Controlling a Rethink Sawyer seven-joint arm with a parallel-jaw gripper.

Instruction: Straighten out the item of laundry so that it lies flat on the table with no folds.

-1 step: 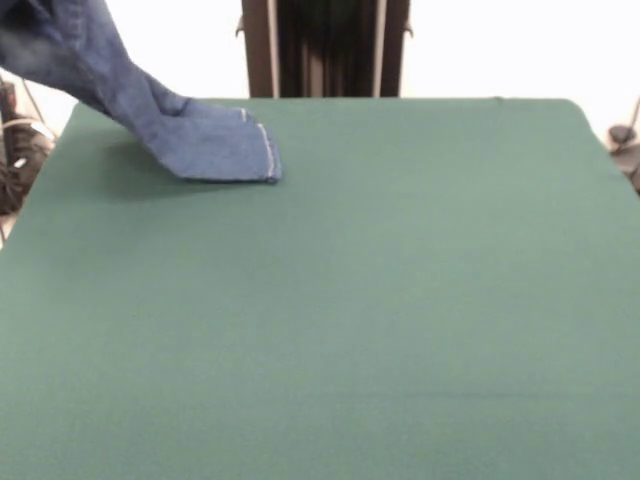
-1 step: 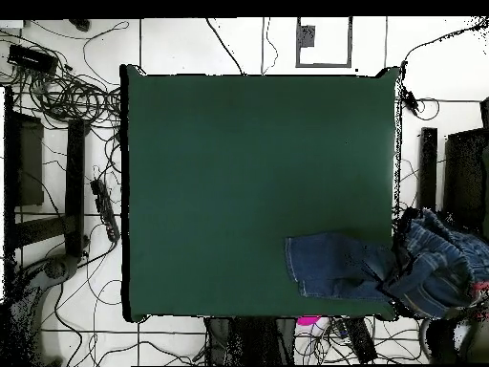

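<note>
The item of laundry (image 1: 210, 145), a small pair of blue denim jeans, is partly lifted. Its leg ends lie folded on the green table (image 1: 400, 300) near the far left corner, and the rest rises out of the picture's top left (image 1: 60, 45). From above, the legs (image 2: 334, 268) rest by the table's (image 2: 239, 172) lower right edge. The bunched upper part (image 2: 439, 263) hangs beyond that edge. No gripper shows in either view; whatever holds the jeans up is outside both pictures.
The robot's dark pedestal (image 1: 325, 48) stands behind the table's far edge. Tangled cables (image 2: 67, 96) and black frames (image 2: 38, 172) crowd the floor to the left in the overhead view. A black stand (image 2: 428, 167) is at the right side.
</note>
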